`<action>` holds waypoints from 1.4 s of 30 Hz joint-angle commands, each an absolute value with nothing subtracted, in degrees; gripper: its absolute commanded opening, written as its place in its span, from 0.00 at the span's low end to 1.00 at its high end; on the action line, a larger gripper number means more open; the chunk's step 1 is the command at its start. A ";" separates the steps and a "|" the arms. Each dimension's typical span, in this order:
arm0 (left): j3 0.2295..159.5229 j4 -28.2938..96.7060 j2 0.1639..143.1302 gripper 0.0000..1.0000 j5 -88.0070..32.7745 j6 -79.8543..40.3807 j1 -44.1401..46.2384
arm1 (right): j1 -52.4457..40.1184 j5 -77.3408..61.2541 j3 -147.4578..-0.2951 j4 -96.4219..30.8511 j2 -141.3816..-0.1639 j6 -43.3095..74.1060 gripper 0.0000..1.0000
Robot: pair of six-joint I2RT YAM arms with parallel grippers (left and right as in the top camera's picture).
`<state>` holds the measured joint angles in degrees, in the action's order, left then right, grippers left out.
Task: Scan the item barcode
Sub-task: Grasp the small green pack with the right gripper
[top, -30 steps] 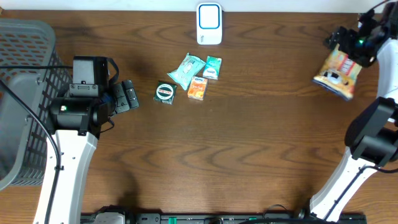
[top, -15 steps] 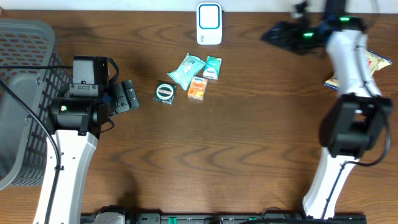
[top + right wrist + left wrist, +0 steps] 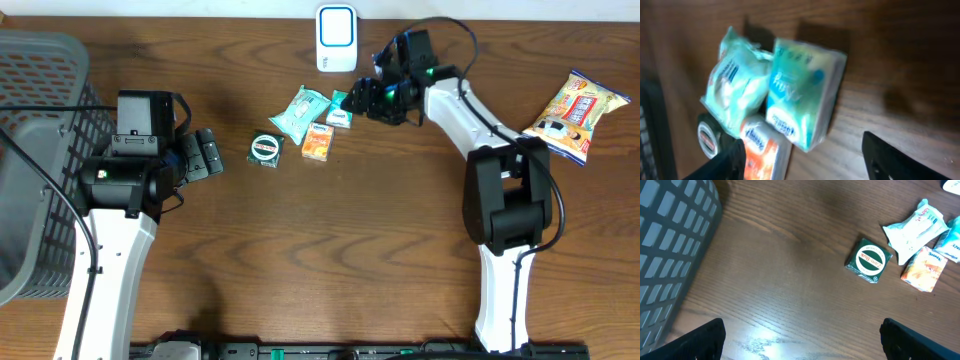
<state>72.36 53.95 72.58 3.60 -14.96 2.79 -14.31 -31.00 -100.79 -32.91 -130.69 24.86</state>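
A white barcode scanner (image 3: 336, 38) stands at the back middle of the table. In front of it lies a cluster: a teal wipes pack (image 3: 298, 112), a green tissue pack (image 3: 342, 108), an orange pack (image 3: 318, 142) and a green round-label tin (image 3: 265, 149). My right gripper (image 3: 364, 100) hovers open just right of the tissue pack (image 3: 802, 92). In the right wrist view the orange pack (image 3: 765, 152) lies by the left finger, and nothing is gripped by the right gripper (image 3: 805, 162). My left gripper (image 3: 205, 155) stands open and empty, left of the tin (image 3: 869, 261).
A yellow and red snack bag (image 3: 578, 112) lies at the far right of the table. A grey mesh basket (image 3: 40, 150) fills the left side, close to the left arm. Bare wood lies between the left gripper (image 3: 800, 347) and the cluster.
The right arm has left the snack bag at the far right and swung left across the table to the cluster by the scanner. Its jaws have narrowed a little. The left arm has not moved.
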 commanded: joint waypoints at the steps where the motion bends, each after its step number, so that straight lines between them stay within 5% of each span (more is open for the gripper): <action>1: 72.64 54.15 72.34 0.98 4.36 -14.63 2.59 | -14.68 -30.11 -96.79 -27.77 -130.91 30.35 0.67; 13: 72.66 54.15 72.34 0.98 4.36 -14.63 2.59 | -18.55 -29.47 -87.18 -10.20 -130.96 37.82 0.57; 15: 72.64 54.15 72.34 0.98 4.36 -14.63 2.59 | -19.42 -28.93 -87.18 -10.02 -130.96 37.63 0.38; 17: 72.66 54.15 72.34 0.98 4.36 -14.63 2.59 | -19.51 -28.88 -87.18 -10.15 -130.96 37.60 0.04; 18: 72.64 54.15 72.34 0.98 4.36 -14.63 2.59 | -19.31 -29.45 -87.18 -10.33 -130.96 37.65 0.01; 26: 72.64 54.15 72.34 0.98 4.36 -14.63 2.59 | -12.53 -47.07 -87.26 -9.82 -129.12 36.40 0.01; 35: 72.64 54.15 72.34 0.98 4.36 -14.63 2.59 | -5.41 -89.54 -87.26 -1.08 -126.85 13.32 0.01; 42: 72.64 54.15 72.34 0.98 4.36 -14.63 2.59 | -5.78 -89.52 -87.24 -0.73 -126.85 13.17 0.01</action>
<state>72.36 53.95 72.58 3.60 -14.94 2.79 -4.93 -83.40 -87.46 -1.17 -128.55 16.58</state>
